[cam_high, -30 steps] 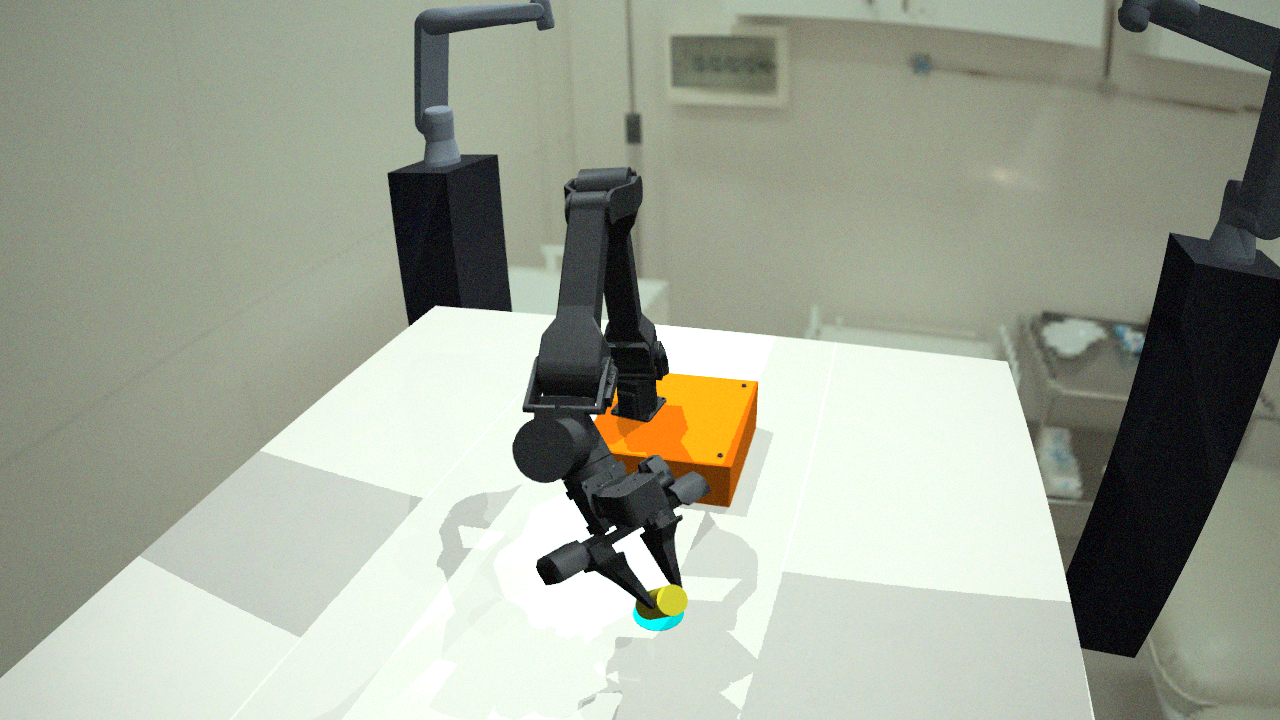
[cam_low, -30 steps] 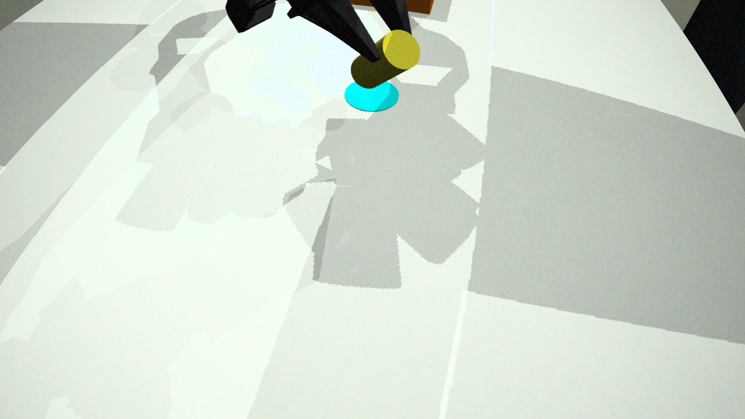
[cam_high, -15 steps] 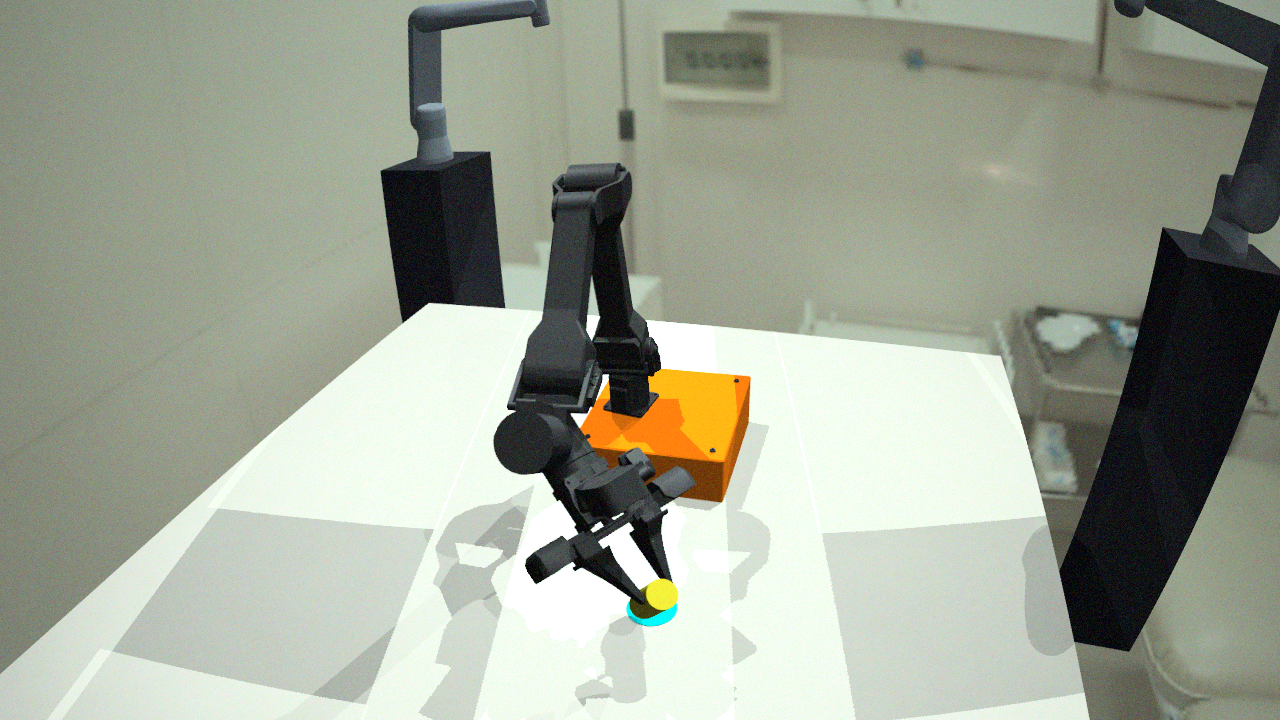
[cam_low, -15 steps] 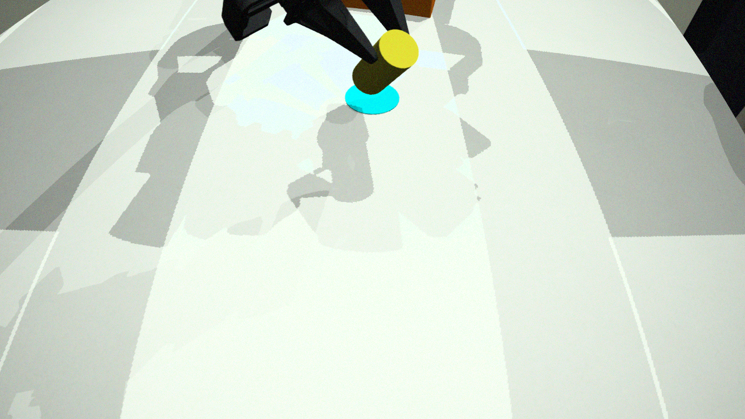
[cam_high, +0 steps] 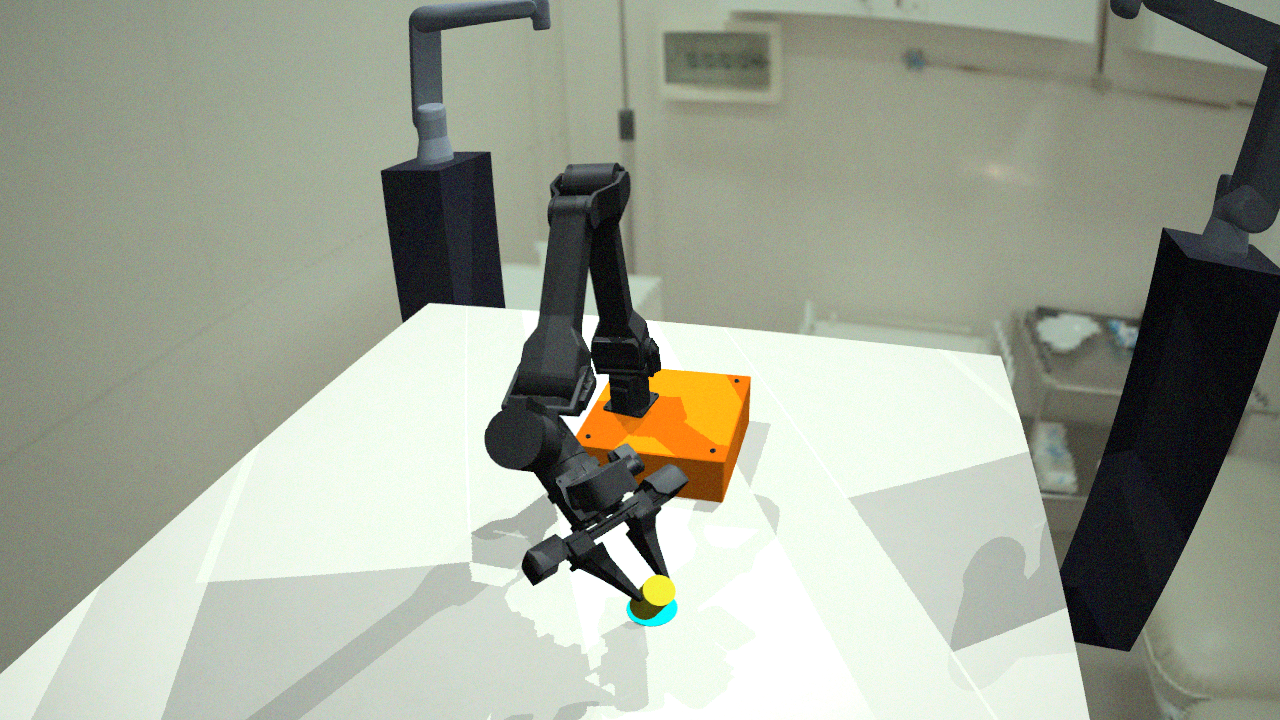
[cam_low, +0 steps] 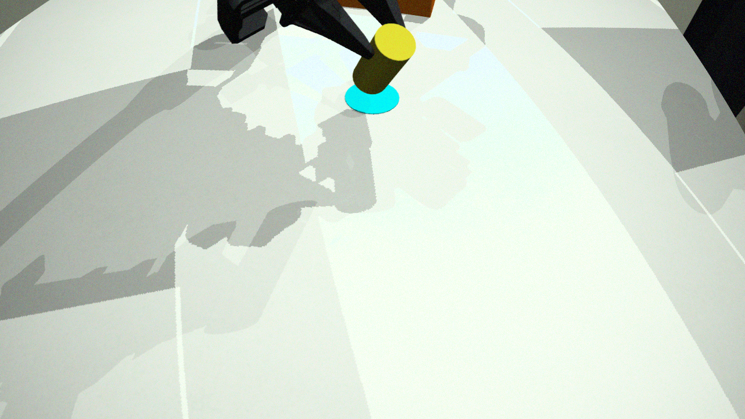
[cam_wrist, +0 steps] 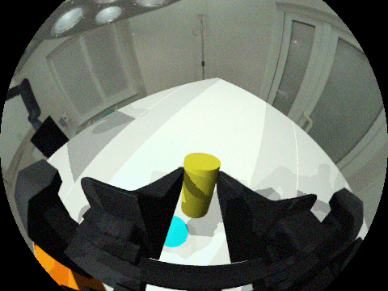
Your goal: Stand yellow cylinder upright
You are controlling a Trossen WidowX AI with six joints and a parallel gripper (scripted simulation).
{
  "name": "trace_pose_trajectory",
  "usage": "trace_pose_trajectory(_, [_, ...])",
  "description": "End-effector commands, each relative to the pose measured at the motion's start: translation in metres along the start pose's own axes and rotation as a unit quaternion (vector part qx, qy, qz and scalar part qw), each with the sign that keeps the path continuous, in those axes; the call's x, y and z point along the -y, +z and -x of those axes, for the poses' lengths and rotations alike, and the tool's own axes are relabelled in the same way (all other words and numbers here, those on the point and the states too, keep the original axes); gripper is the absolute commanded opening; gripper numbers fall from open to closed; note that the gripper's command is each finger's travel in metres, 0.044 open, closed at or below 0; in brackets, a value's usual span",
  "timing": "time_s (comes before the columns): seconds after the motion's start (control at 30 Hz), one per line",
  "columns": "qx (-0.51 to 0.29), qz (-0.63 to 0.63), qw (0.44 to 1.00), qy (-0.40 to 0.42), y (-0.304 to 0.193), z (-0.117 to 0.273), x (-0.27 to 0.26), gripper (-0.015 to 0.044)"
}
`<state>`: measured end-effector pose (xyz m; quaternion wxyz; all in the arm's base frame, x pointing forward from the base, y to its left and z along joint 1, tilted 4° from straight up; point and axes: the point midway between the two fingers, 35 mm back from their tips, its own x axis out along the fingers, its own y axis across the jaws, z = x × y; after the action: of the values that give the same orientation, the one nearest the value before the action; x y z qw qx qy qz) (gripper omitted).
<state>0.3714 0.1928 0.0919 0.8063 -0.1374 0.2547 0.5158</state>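
Observation:
The yellow tall cylinder (cam_high: 658,591) (cam_low: 383,59) (cam_wrist: 199,187) is held tilted, its bright top end leaning to the right in the top and exterior views. My gripper (cam_high: 654,588) (cam_low: 388,41) (cam_wrist: 200,174) is shut on it, one finger on each side near its upper end. The cyan circle (cam_high: 651,620) (cam_low: 372,105) (cam_wrist: 176,232) lies flat on the table. In the top and exterior views the cylinder's lower end overlaps the circle's back part. In the wrist view the circle shows below and left of the cylinder, partly hidden by the left finger. I cannot tell whether the lower end touches the table.
An orange box (cam_high: 735,447) (cam_wrist: 54,264) stands on the white table (cam_high: 895,573) behind the gripper, under the arm's base. Dark pedestals (cam_high: 447,241) (cam_high: 1172,429) with grey arms stand beyond the table's left and right edges. Shadows fall across the table.

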Motion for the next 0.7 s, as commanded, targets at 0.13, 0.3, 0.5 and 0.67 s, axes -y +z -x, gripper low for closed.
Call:
trace_pose_trajectory(0.13, [0.023,-0.001,1.0,0.005,-0.0016,0.0028,-0.001,0.0105])
trace_pose_trajectory(0.3, [0.037,0.0,0.999,0.008,-0.0019,0.0051,-0.0011,0.0105])
trace_pose_trajectory(0.5, [0.055,0.003,0.998,0.011,-0.0023,0.0081,-0.0015,0.0105])
trace_pose_trajectory(0.67, [0.069,0.005,0.997,0.014,-0.0027,0.0108,-0.0021,0.0105])
